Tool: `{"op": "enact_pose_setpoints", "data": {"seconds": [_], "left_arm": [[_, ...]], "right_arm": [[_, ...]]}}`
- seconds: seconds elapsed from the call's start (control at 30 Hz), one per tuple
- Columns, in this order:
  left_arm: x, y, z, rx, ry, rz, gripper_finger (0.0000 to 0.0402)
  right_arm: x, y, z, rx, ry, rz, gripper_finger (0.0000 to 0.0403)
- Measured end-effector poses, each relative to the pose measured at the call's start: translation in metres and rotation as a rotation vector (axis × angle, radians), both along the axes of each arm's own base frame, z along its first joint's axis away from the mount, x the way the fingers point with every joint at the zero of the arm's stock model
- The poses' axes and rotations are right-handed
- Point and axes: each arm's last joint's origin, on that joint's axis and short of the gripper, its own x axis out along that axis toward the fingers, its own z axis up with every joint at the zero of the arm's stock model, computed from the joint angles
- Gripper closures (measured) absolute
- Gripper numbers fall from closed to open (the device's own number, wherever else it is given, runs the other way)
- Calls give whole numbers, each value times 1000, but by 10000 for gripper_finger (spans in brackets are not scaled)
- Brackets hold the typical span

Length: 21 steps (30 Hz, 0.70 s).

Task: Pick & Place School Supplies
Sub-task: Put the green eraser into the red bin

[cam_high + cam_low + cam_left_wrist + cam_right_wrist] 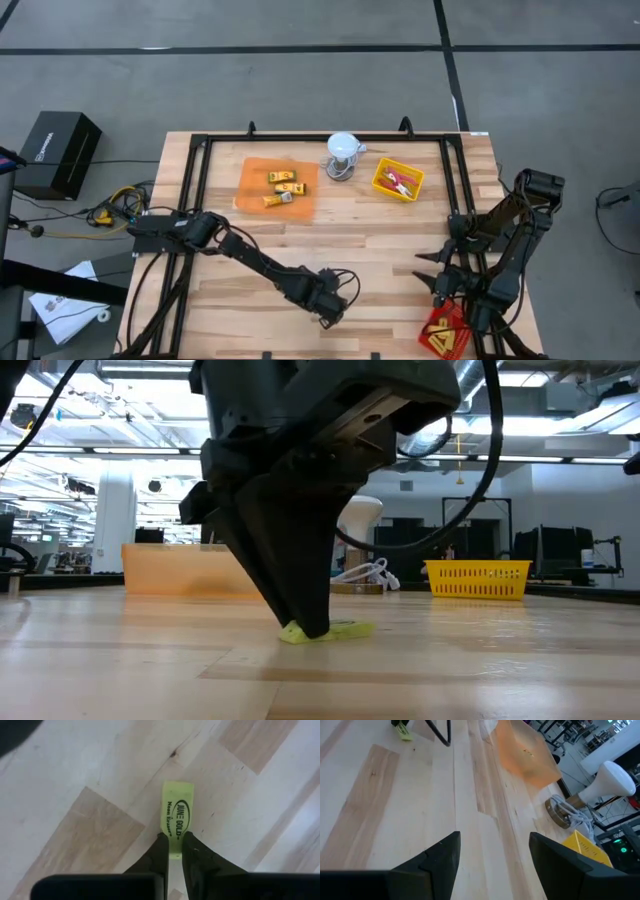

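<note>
A neon-yellow eraser (177, 816), printed with dark lettering, lies flat on the bare wooden table (400, 260) near its front edge, about midway between the two arms. The left gripper (171, 839) stands point-down over the eraser's near end, its two dark fingers (161, 851) nearly shut on top of the eraser, which is not clamped between the tips; most of the eraser's length juts out beyond them. In the low view the eraser (330, 630) sits against the tabletop with the gripper's tips (305, 622) pressed down onto it. Farther back on the table is an orange tray (277, 186) holding several yellow packets (284, 188) with dark labels, and beside it a white domed object (343, 150) on a round base. To that object's right stands a yellow tray (397, 179) with red-handled tools (401, 181) inside. The right gripper (495, 852) hangs over the table's right front part, well apart from the eraser, its fingers spread wide and empty, near a red tray (443, 332) at the table's front right corner.
</note>
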Motion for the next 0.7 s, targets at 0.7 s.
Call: {"op": "enact_pose_setpoints", "data": {"seconds": [0.7], "left_arm": [[36,33,54,268,-396,-163,400]], "right_arm": [[2,13,91,-63,-96,100,175]]}}
